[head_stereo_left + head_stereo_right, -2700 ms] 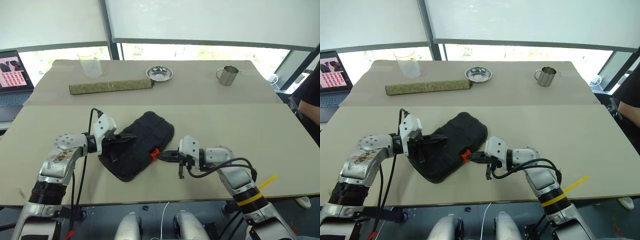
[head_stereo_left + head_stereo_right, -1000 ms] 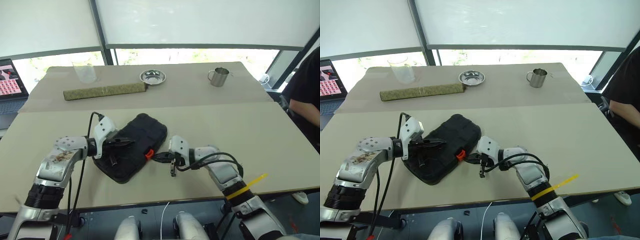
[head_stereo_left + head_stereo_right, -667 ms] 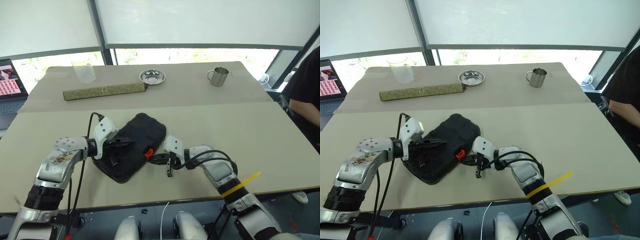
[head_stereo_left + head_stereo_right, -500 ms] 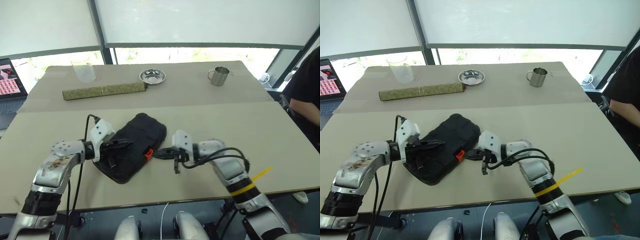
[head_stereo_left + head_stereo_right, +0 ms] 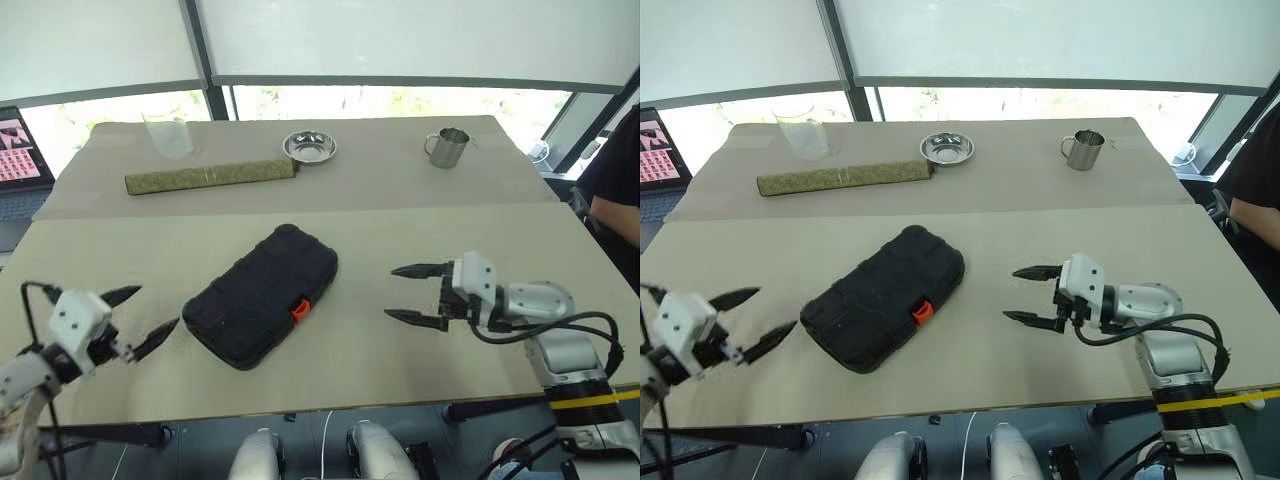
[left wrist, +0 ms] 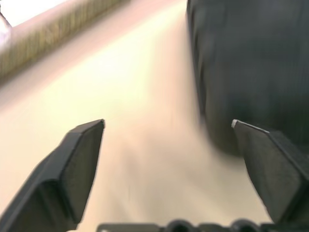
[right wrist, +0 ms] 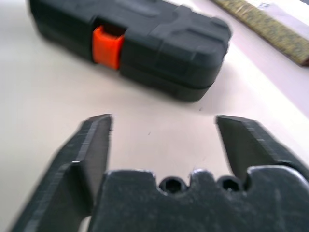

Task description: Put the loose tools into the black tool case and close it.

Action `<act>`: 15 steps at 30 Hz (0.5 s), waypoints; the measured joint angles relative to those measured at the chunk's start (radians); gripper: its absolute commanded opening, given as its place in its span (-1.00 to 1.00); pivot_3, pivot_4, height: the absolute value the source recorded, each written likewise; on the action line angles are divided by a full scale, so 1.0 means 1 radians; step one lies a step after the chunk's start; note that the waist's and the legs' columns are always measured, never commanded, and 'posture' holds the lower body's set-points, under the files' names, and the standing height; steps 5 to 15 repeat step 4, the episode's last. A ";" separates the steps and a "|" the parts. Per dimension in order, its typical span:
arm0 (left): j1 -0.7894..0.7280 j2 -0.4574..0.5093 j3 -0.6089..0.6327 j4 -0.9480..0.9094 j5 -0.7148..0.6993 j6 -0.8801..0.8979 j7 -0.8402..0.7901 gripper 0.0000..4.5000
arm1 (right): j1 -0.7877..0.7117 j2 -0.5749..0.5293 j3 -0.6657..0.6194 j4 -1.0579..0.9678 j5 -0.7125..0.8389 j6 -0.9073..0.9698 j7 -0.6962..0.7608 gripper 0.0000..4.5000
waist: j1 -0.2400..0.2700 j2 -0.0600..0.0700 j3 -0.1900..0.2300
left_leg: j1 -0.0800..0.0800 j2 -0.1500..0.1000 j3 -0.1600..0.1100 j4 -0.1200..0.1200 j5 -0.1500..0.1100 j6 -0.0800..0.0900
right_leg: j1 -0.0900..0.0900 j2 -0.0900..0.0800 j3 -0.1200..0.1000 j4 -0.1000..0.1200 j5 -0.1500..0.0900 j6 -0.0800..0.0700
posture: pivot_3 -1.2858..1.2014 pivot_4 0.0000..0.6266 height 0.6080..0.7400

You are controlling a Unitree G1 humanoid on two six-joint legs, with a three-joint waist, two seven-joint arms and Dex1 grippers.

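Lying shut in the lower middle of the frame, the black tool case (image 5: pixel 262 296) has its orange latch (image 5: pixel 299 310) snapped down, and no loose tools remain on the table (image 5: pixel 400 230); I take the job as finished. Half a second ago both grippers crowded the case; now the left gripper (image 5: pixel 140 317) has swung out to the lower left and the right gripper (image 5: pixel 418 295) to the lower right, each with fingers spread wide and holding nothing. Along the upper part of the frame, the steel bowl (image 5: pixel 309 146), the metal mug (image 5: pixel 447 148) and the clear plastic cup (image 5: pixel 167 133) look empty, beside the olive-green roll (image 5: pixel 212 173).
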 measured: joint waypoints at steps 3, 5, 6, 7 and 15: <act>0.016 -0.005 0.002 0.012 0.010 -0.026 0.010 1.00 | -0.013 0.000 -0.019 0.049 0.009 -0.010 0.001 0.97 | 0.011 -0.005 0.003 | -0.001 0.000 0.000 0.001 0.000 0.000 | 0.000 0.000 -0.001 0.000 0.000 0.000 | 0.03 -0.52 1.00; 0.014 -0.005 0.002 0.011 0.010 -0.037 0.015 1.00 | -0.018 0.000 -0.019 0.063 0.007 -0.027 0.007 0.97 | 0.013 -0.005 0.003 | -0.001 0.000 0.000 0.001 0.000 0.000 | 0.000 0.000 -0.001 0.000 0.000 0.000 | 0.03 -0.52 1.00; 0.014 -0.005 0.002 0.011 0.010 -0.037 0.015 1.00 | -0.018 0.000 -0.019 0.063 0.007 -0.027 0.007 0.97 | 0.013 -0.005 0.003 | -0.001 0.000 0.000 0.001 0.000 0.000 | 0.000 0.000 -0.001 0.000 0.000 0.000 | 0.03 -0.52 1.00; 0.014 -0.005 0.002 0.011 0.010 -0.037 0.015 1.00 | -0.018 0.000 -0.019 0.063 0.007 -0.027 0.007 0.97 | 0.013 -0.005 0.003 | -0.001 0.000 0.000 0.001 0.000 0.000 | 0.000 0.000 -0.001 0.000 0.000 0.000 | 0.03 -0.52 1.00; 0.014 -0.005 0.002 0.011 0.010 -0.037 0.015 1.00 | -0.018 0.000 -0.019 0.063 0.007 -0.027 0.007 0.97 | 0.013 -0.005 0.003 | -0.001 0.000 0.000 0.001 0.000 0.000 | 0.000 0.000 -0.001 0.000 0.000 0.000 | 0.03 -0.52 1.00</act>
